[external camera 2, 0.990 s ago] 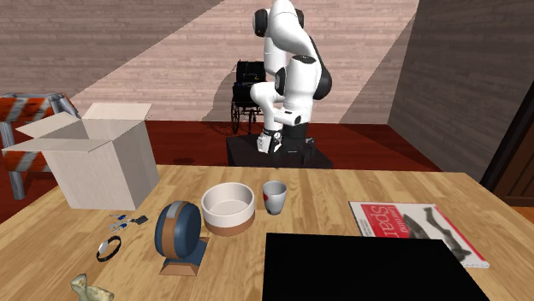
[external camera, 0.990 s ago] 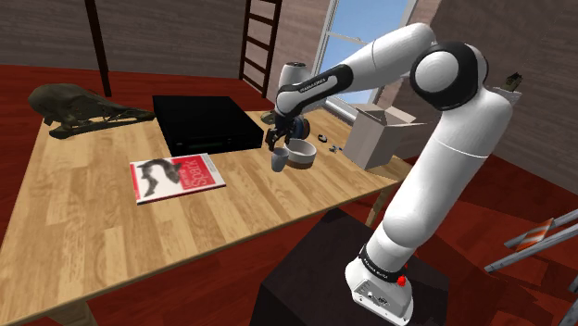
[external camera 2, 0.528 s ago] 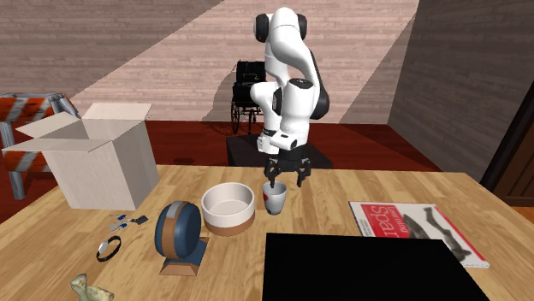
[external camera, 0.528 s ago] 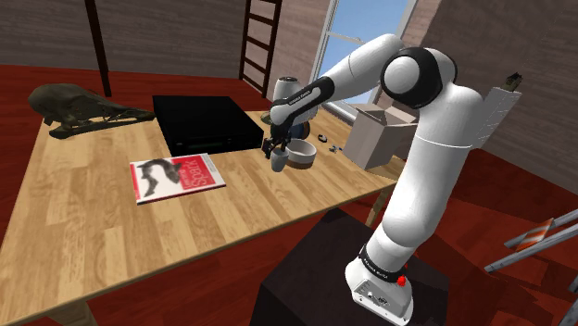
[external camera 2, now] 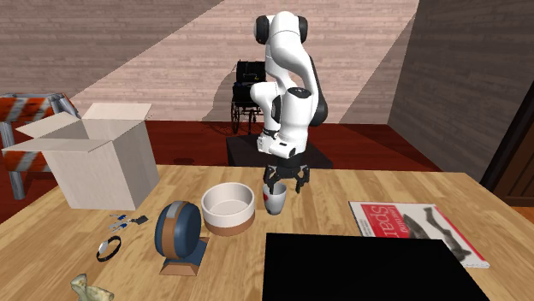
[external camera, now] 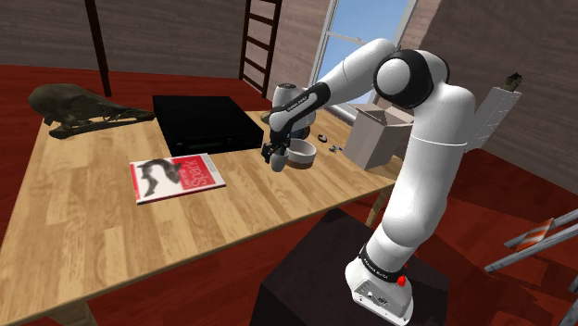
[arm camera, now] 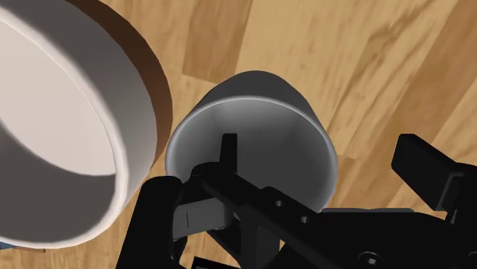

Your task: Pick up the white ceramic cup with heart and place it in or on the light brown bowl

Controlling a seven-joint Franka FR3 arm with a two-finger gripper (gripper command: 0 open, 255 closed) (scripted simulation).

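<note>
Lowering further than before, gripper point(external camera 2: 283, 181) is straddling cup's rim at mid-frame, fingers wide — next it is needing to close, then lift to bowl point(external camera 2: 228, 208).

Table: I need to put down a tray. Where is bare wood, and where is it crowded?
The table is barest between the magazine and its near edge in the shoulder view. A smaller strip runs between skull and magazine. Crowded: bowl, cup, blue object and cardboard box cluster at one end.
</note>
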